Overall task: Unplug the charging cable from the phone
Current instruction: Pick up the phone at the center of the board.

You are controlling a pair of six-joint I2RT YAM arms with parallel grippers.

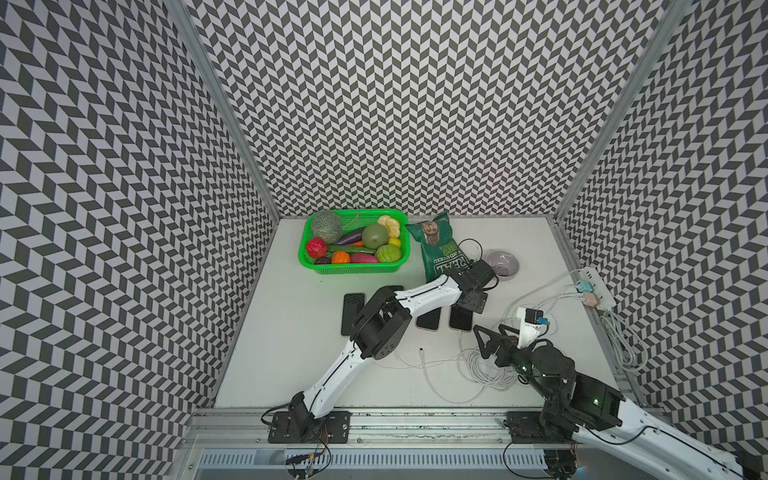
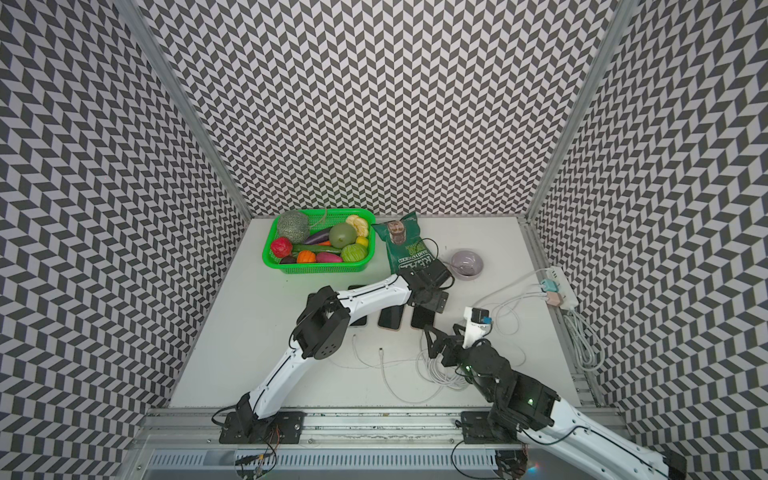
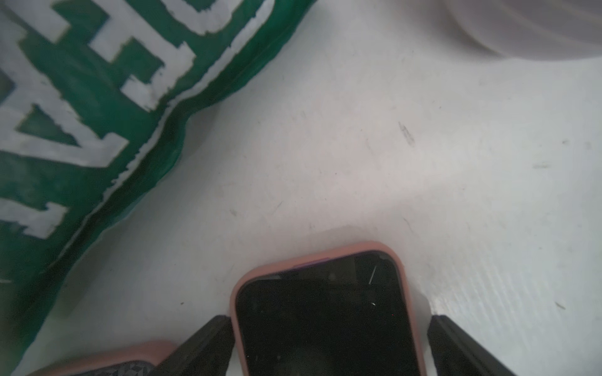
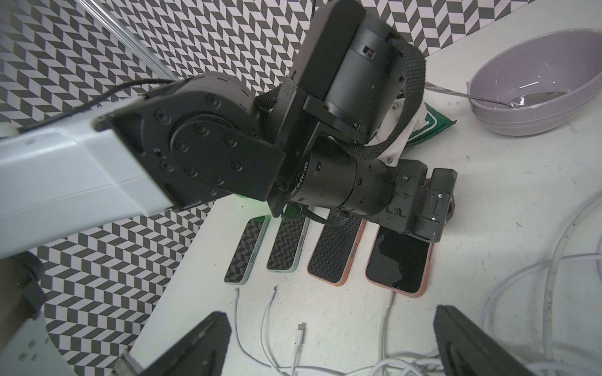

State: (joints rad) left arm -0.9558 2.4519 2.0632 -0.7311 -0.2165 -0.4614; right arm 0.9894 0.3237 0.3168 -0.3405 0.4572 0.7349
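The phone (image 4: 399,260) is seen in a salmon-pink case, its dark screen turned upward. It is laid flat on the white table (image 4: 488,195), at the right end of a row of 4 phones, just beside another pink-cased phone (image 4: 335,252). The white charging cable (image 4: 387,314) is plugged into the phone's end nearest the robot's base. From there it is led toward the table's front and is lost in a loose tangle of white cord (image 1: 484,368).
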